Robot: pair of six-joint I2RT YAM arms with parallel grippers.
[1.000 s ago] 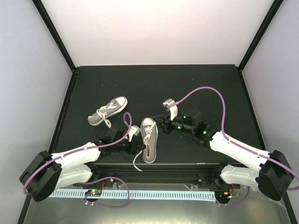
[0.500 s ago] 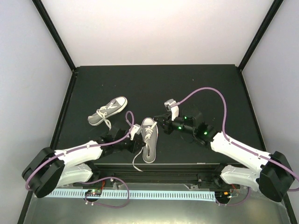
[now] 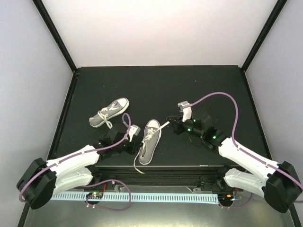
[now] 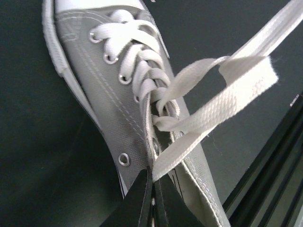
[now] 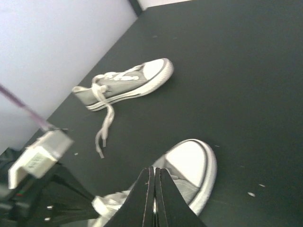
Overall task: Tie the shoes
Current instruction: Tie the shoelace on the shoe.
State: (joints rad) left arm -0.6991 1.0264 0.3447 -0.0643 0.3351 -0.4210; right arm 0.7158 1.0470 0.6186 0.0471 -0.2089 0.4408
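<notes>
The left gripper point(image 4: 152, 182) is clenched on the white lace point(image 4: 208, 118) of the near shoe point(image 3: 147, 142). Its fingertips are pressed together around the strand right at the shoe's top eyelets. From that pinch the lace rises away from the fingertips and to their right, folds into a loose loop over the tongue, and runs on out of the wrist view.

The right gripper point(image 5: 154, 189) is also pressed shut. In the overhead view a short stretch of the same lace runs from the shoe's eyelets straight to its tips, so it appears to be holding the lace there.

The near shoe lies between the two grippers, just right of the left one and just left of the right one. Its long axis runs near to far, with the white toe cap pointing away from the arm bases and tilted slightly right, and the heel toward the table's near edge.

The far shoe point(image 3: 110, 112) sits beyond the left gripper, apart from both. It lies diagonally, with its toe pointing far-right and its heel near-left. Its laces trail loose on the black table point(image 3: 189, 90).
</notes>
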